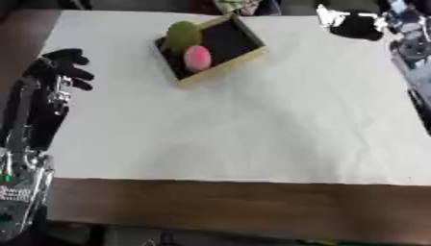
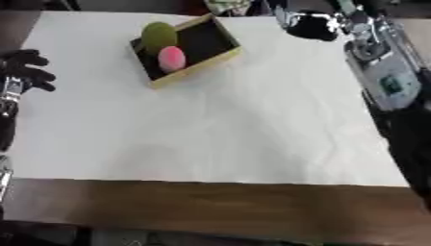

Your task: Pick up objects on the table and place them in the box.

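Up at twelve o'clock, the box (image 1: pixel 244 50) holds my green ball (image 1: pixel 183 34) and pink ball (image 1: pixel 197 57). At nine, my left hand (image 1: pixel 66 67) hangs open, empty. At two, my right hand (image 2: pixel 313 25): fingers I cannot tell.

One box (image 1: pixel 244 56) stands on the table. In it lie two round things: one green ball (image 1: pixel 183 35) and one pink ball (image 1: pixel 198 57). One white sheet (image 1: pixel 252 120) covers the one wooden table (image 1: pixel 235 206). Two robot hands show: one left hand (image 1: pixel 67 67) at the left edge and one right hand (image 2: pixel 310 25) at the far right. Two arms come in, one from each side. No other loose things can be counted on the sheet.
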